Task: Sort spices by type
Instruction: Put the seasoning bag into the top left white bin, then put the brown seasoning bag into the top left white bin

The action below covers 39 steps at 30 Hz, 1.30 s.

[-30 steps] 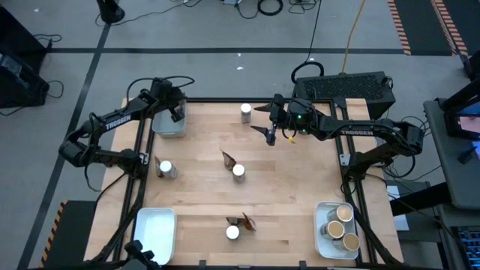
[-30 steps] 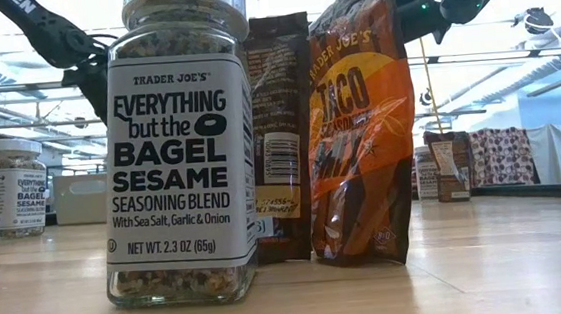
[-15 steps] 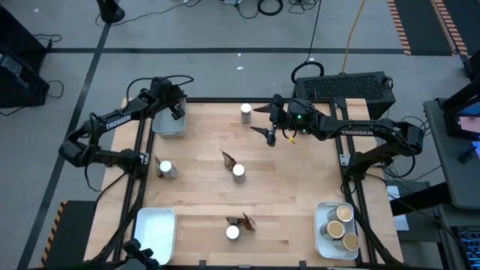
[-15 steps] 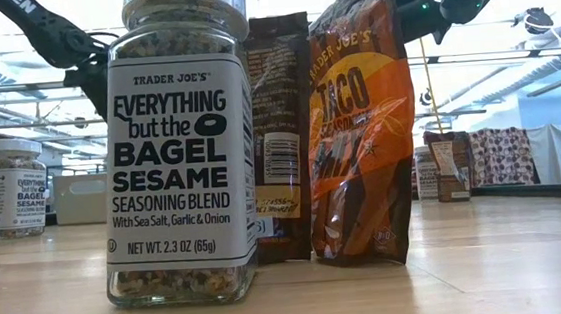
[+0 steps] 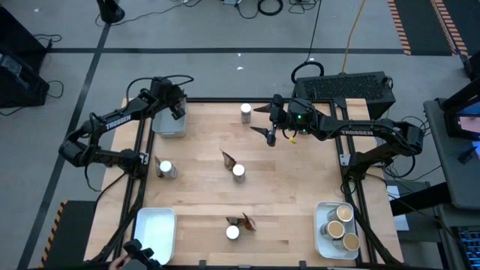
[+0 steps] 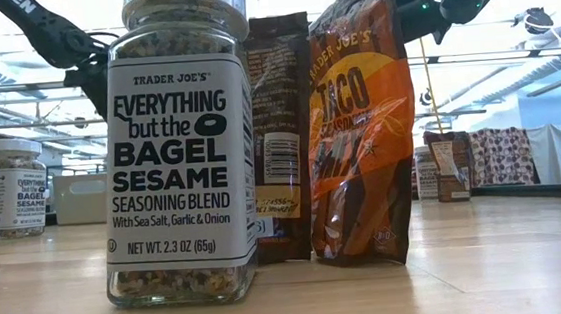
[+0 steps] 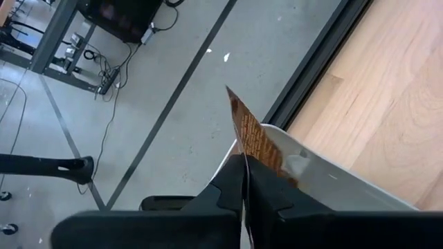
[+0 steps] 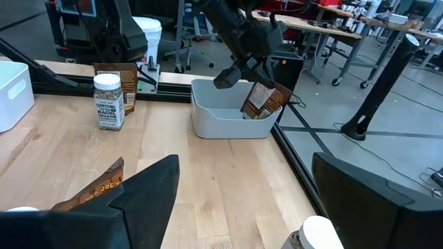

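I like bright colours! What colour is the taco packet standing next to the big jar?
The taco packet is bright orange with dark brown; the low view shows it best.

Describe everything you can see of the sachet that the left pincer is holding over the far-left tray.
The sachet is a flat brown packet with fine print and a pale label. The left pincer is shut on its top edge, so it hangs tilted above the white tray, its lower part dipping below the tray's rim.

My left gripper (image 5: 177, 110) hangs over the white rectangular plastic tray (image 5: 169, 123) at the wooden table's (image 5: 300, 195) far left corner, while my right gripper (image 5: 268, 120) spreads wide near a white-lidded cylindrical jar (image 5: 246, 112).
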Each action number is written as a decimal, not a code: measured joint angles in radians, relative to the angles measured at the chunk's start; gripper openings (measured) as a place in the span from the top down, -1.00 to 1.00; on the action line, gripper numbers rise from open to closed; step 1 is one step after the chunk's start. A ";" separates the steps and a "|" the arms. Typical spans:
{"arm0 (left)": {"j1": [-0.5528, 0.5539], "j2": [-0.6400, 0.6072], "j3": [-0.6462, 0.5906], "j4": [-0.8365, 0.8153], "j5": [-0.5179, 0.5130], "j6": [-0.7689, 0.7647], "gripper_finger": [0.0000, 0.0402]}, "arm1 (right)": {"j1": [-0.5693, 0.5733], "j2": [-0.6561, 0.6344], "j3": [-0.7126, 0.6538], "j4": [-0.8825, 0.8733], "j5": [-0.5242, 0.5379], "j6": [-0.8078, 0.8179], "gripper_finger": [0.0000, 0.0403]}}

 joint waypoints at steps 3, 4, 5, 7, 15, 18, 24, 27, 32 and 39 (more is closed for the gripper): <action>-0.002 0.000 0.000 0.009 0.002 0.000 0.76 | 0.000 0.000 0.000 0.000 0.000 0.000 -0.55; -0.004 0.000 0.000 0.013 0.002 -0.006 0.70 | 0.000 0.000 0.000 0.000 0.000 0.000 -0.55; -0.006 0.000 0.000 0.017 0.002 -0.018 0.64 | 0.000 0.000 0.000 0.000 0.000 0.000 -0.55; -0.008 0.000 0.000 0.018 0.002 -0.021 0.51 | 0.000 0.000 0.000 0.000 0.000 0.000 -0.55; -0.009 0.000 0.000 0.019 -0.069 -0.095 0.15 | 0.000 0.000 0.000 0.000 0.000 0.000 -0.55; -0.008 0.000 0.005 0.019 -0.074 -0.126 0.10 | 0.000 0.000 0.000 0.000 0.000 0.000 -0.55; -0.043 -0.007 0.072 0.004 -0.074 -0.162 0.09 | 0.000 0.000 0.000 0.010 0.000 -0.009 -0.55; -0.089 -0.025 0.124 -0.007 -0.058 -0.163 0.09 | 0.000 0.000 0.000 0.010 0.001 -0.017 -0.55; -0.196 -0.048 0.211 -0.174 0.124 -0.184 0.09 | -0.001 0.000 0.000 0.017 0.001 -0.019 -0.55; -0.436 -0.048 0.251 -0.344 0.314 -0.190 0.09 | 0.001 0.000 0.000 0.008 0.001 0.003 -0.55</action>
